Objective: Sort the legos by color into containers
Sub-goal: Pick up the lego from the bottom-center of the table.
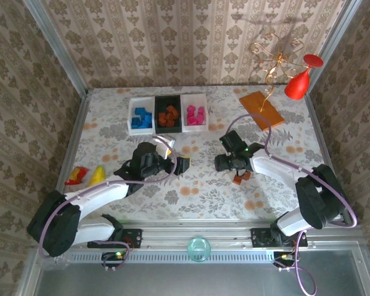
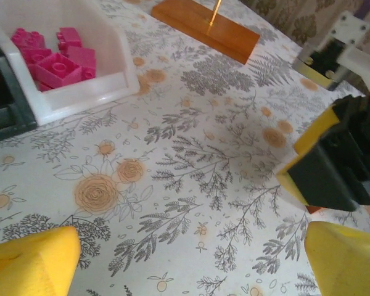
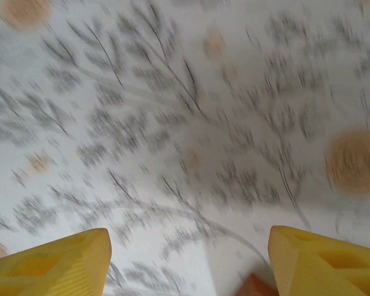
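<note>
Left to sort: a couple of orange-brown legos (image 1: 239, 178) on the table (image 1: 191, 200), near and right of centre. Otherwise sorted, by the look of it: blue legos (image 1: 142, 117) in the left tray (image 1: 140, 131), orange-brown in the black tray (image 1: 168, 100), pink legos (image 1: 195, 115) in the right tray (image 1: 195, 129), all in a far-centre row.

Low over the table, just beside these loose legos: the right gripper (image 3: 190, 237), with fingers apart and bare table between. At the near edge of its wrist view, a sliver of orange-brown close to the right finger; touching or not, impossible to say through the smear. Near centre, the left gripper (image 2: 192, 237), spread wide, empty, aimed toward the right one.

Likely troubles:
- Pinching off-centre. With the brick beside one finger rather than midway, good odds of catching a corner and flicking it off, or merely shoving it along.
- Taking two at once. With the loose legos so close together, easy to lift a second by friction and shed it on the way.
- Knocking grippers together. Little room between the two, with the way to the black tray right past the left one.
- Dropping wrong. With the black tray hemmed by white ones on both sides, a release slightly left or right means landing among blue or pink, or clipping a wall and shifting the row.
</note>
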Controlling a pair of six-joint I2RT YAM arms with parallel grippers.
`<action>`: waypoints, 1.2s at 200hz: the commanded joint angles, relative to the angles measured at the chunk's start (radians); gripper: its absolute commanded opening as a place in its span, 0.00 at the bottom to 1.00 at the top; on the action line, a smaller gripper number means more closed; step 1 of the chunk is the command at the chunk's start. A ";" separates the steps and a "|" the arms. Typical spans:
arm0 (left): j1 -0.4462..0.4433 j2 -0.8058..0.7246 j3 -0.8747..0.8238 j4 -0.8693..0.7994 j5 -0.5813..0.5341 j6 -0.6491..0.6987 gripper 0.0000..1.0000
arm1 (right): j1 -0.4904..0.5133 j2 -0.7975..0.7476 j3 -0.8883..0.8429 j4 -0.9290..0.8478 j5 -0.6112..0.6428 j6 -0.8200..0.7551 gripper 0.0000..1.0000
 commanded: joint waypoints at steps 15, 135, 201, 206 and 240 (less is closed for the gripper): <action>-0.034 0.052 0.059 0.029 0.106 0.064 0.95 | 0.026 -0.115 -0.084 -0.100 0.046 0.089 0.70; -0.110 0.146 0.122 -0.003 0.202 0.130 0.94 | 0.054 -0.226 -0.235 -0.090 0.016 0.204 0.68; -0.109 0.134 0.119 -0.013 0.176 0.137 0.94 | 0.054 -0.141 -0.229 0.008 0.009 0.203 0.66; -0.109 0.132 0.119 -0.015 0.174 0.139 0.94 | 0.054 -0.134 -0.228 0.014 0.010 0.202 0.66; -0.109 0.128 0.119 -0.021 0.171 0.141 0.94 | 0.054 -0.088 -0.217 0.042 0.022 0.200 0.65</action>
